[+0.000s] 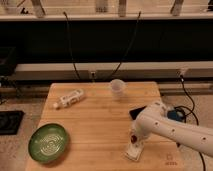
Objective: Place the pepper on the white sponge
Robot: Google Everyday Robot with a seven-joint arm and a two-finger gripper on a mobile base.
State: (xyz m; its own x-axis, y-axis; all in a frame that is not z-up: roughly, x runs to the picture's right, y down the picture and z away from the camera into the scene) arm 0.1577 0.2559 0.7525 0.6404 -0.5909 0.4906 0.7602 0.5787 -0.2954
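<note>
The pepper (134, 137) shows as a small dark red spot low on the right side of the wooden table (100, 125), lying at the upper end of the white sponge (134, 148), right beneath the end of the arm. Whether it rests freely on the sponge or is pinched there cannot be told. The white sponge itself sits tilted near the table's front edge, its lower end pointing toward the front.

The gripper (135, 136) hangs directly over the pepper and the sponge's upper end, at the tip of the thick white arm (170, 127) that reaches in from the right edge of the view and bends down toward the table. Its fingers are hidden behind the arm's own bulk, so whether they are released or clenched cannot be told.

Just behind the arm's elbow a dark flat phone (137, 111) lies on the table, partly covered by the arm. Further back, near the middle of the far edge, stands a white cup (116, 88). A white bottle (68, 98) lies on its side toward the back left. A green plate (48, 143) sits at the front left corner, well apart from the sponge
</note>
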